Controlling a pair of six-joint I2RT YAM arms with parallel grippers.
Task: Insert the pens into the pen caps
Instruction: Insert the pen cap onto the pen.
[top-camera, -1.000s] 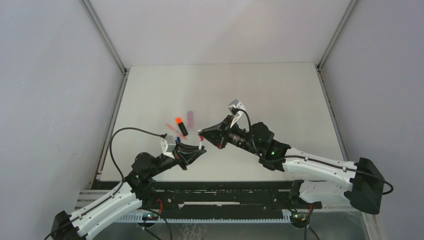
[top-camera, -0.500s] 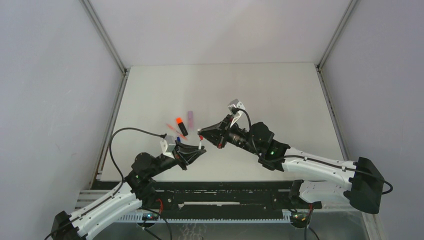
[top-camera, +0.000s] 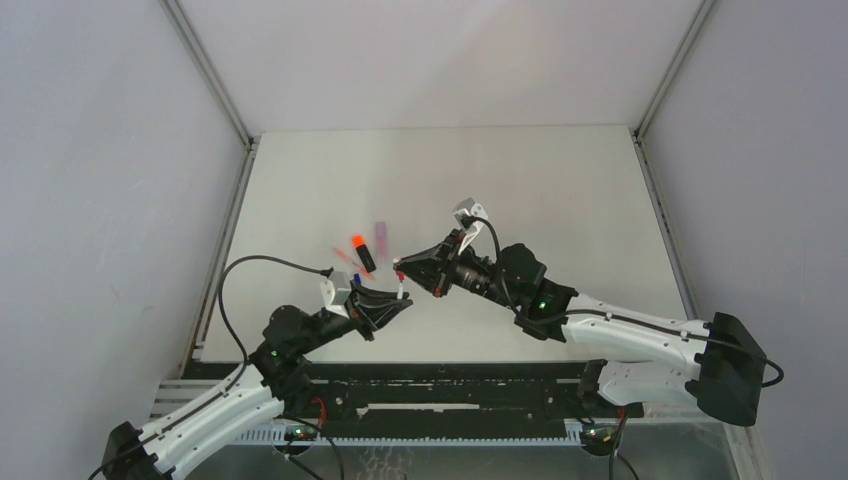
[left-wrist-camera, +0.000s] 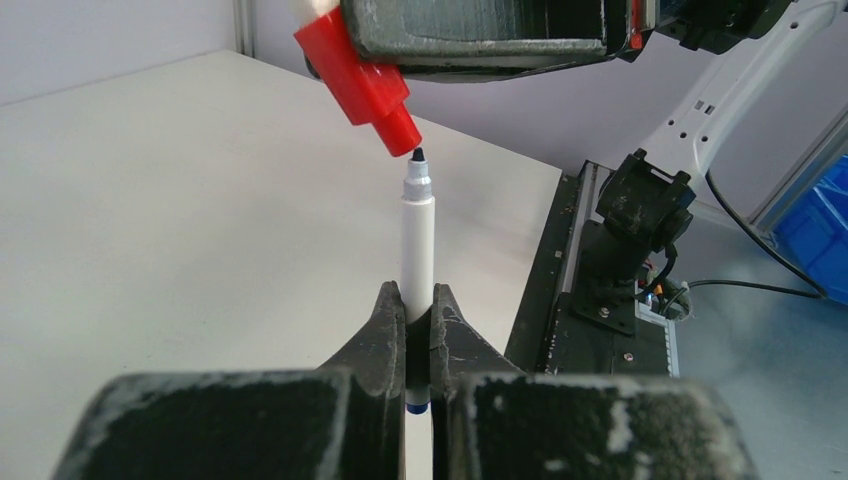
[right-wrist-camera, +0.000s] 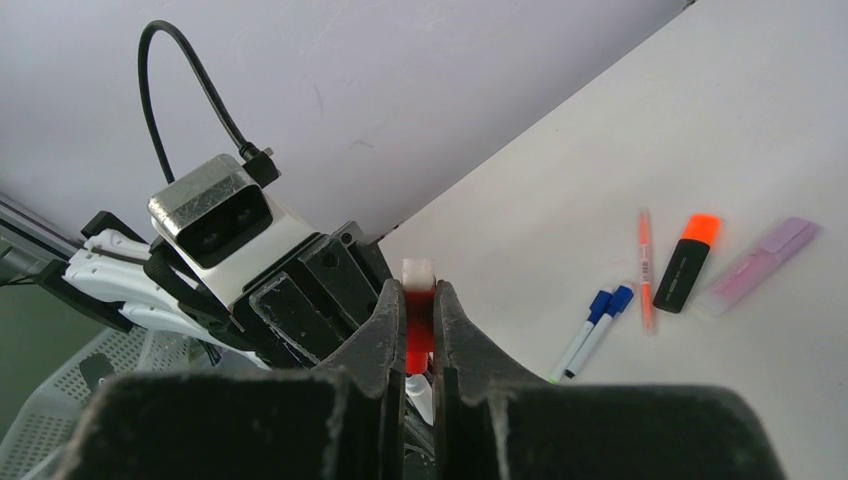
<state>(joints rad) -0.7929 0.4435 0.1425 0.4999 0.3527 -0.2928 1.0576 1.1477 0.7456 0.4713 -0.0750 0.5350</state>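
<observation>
My left gripper (left-wrist-camera: 417, 292) is shut on a thin white pen (left-wrist-camera: 417, 250) with a blue end and holds it upright above the table. My right gripper (right-wrist-camera: 420, 290) is shut on a red cap (right-wrist-camera: 420, 335) and holds it just above the pen's dark tip; the cap (left-wrist-camera: 362, 82) hangs tilted, its mouth almost at the tip. In the top view the two grippers meet near the table's front left, left (top-camera: 398, 298) and right (top-camera: 400, 268).
On the table lie a black orange-tipped highlighter (right-wrist-camera: 686, 263), a lilac highlighter (right-wrist-camera: 757, 252), a thin orange-red pen (right-wrist-camera: 645, 270) and two white pens with blue caps (right-wrist-camera: 592, 333). They also show in the top view around the highlighter (top-camera: 363, 253).
The right gripper with the red cap has crept slightly left toward the pen held by the left gripper. The left arm has hardly moved.
</observation>
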